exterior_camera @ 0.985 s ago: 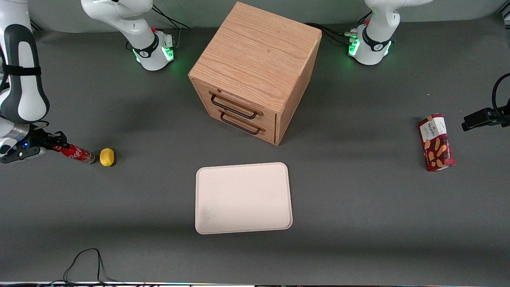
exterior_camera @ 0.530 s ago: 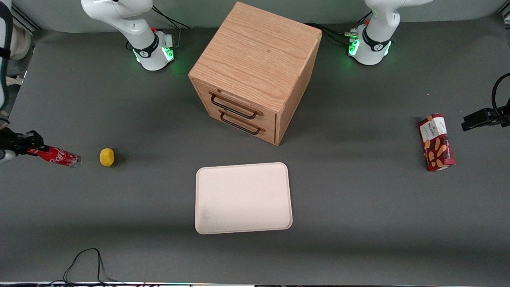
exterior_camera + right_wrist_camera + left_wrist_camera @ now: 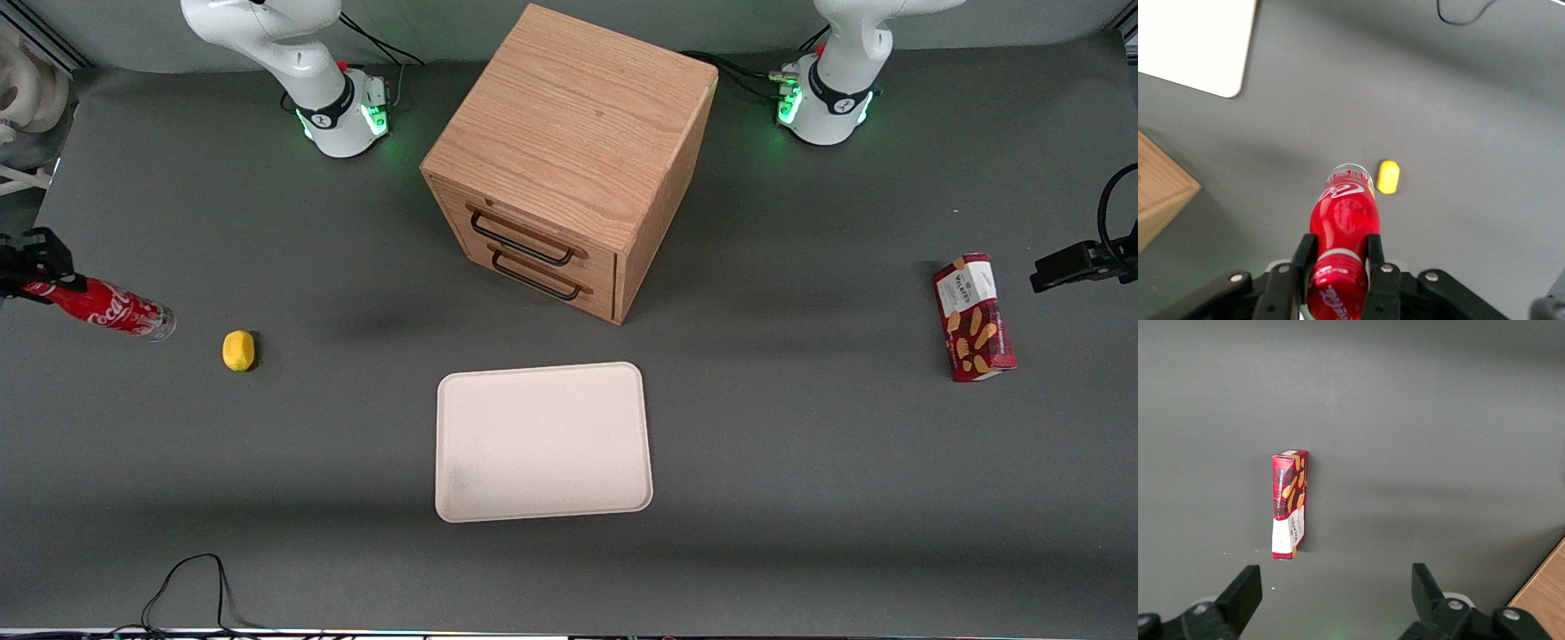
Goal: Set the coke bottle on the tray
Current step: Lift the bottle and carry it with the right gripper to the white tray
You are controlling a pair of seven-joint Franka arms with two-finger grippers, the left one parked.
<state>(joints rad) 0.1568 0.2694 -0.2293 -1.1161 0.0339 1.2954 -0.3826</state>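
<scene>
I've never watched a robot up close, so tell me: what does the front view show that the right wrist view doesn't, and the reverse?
Only the front view shows the drawer cabinet's handles and the biscuit box.

Only the right wrist view shows the gripper shut on the coke bottle near its cap end.

Both show the bottle lifted above the table, the lemon and the bare tray.

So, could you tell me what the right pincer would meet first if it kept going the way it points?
Probably the bare table top: the pincer, shut on the coke bottle, aims the bottle's base toward it, though depth is unclear.
</scene>
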